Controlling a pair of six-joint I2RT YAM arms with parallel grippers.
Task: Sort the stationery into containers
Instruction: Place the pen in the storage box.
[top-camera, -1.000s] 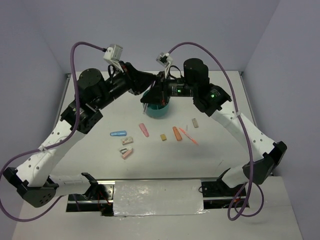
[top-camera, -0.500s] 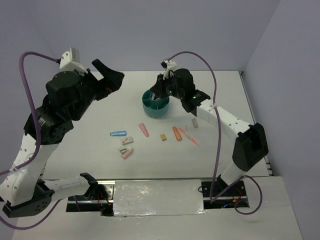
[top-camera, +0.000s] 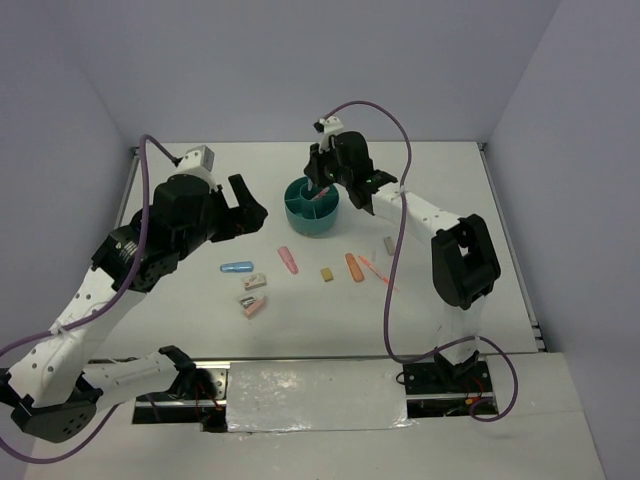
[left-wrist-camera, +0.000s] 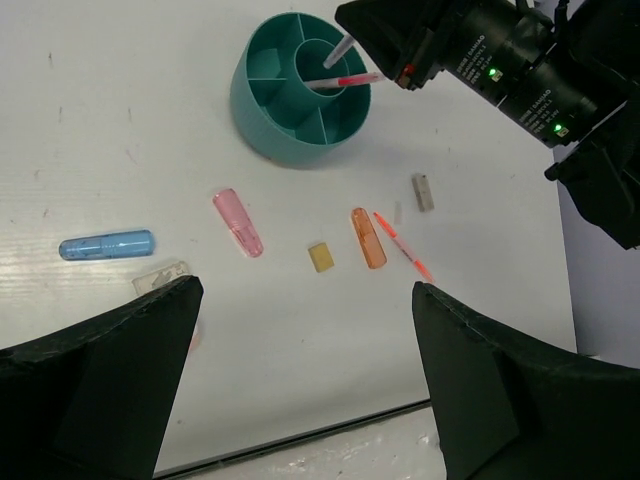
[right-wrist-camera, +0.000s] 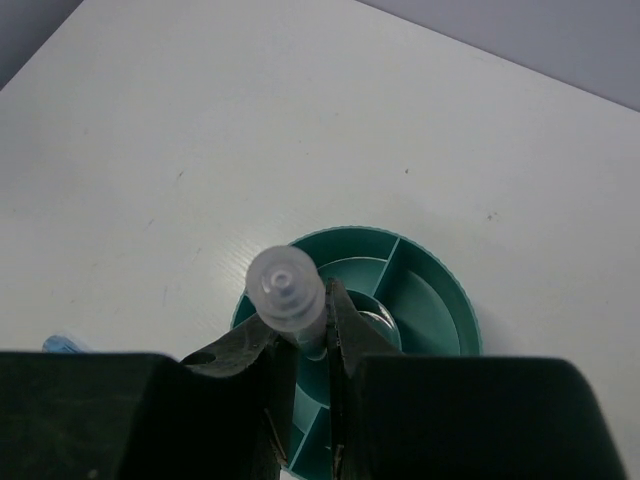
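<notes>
The round teal tub stands at the table's back centre. My right gripper hangs over it, shut on a thin pen with a clear cap; the pen's whitish end points down into the tub. My left gripper is open and empty, up in the air left of the tub. On the table lie a blue capsule, a pink capsule, a tan block, an orange capsule, a pink pen and a grey block.
Two small blocks lie nearer the front left. A pink pen leans in the tub's middle. The right arm stretches across the back right of the table.
My left gripper has let go at the tub, opened wide and swung away to the left. The right gripper has stayed over the tub, shut on the pen.
</notes>
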